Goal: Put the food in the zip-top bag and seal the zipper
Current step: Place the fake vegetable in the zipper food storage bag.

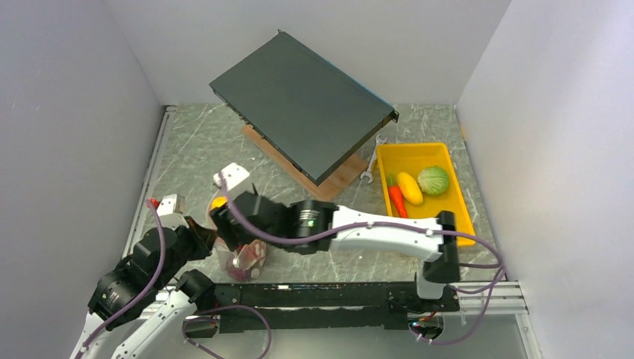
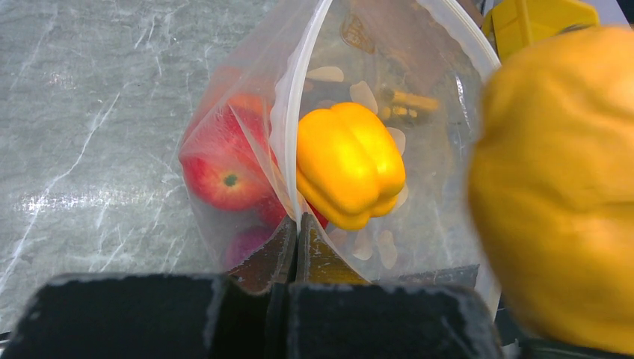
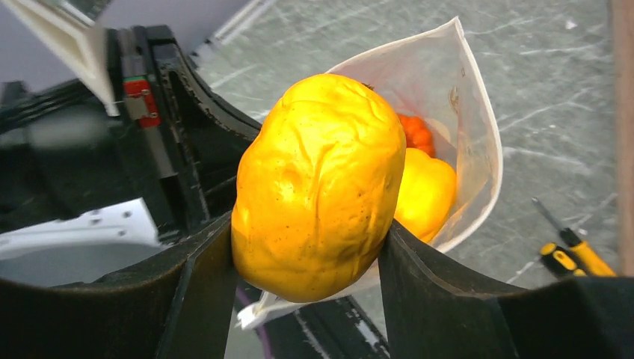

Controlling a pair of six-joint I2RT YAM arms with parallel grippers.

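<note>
Zip-top bag [image 1: 243,258] stands open at the near left of the grey marbled table [image 1: 187,149]. It holds a yellow pepper [image 2: 350,164] and a red apple [image 2: 224,168], and the left pincer [image 2: 297,224] is pressed together on its rim. Just at its mouth, the right pincer [image 3: 299,254] pinches a wrinkled yellow fruit [image 3: 318,183]. Farther right, a yellow tray [image 1: 441,213] holds a carrot [image 1: 397,198] and a cabbage [image 1: 433,180]. Farthest, a dark slab [image 1: 303,105] tilts before white walls [image 1: 75,112].
</note>
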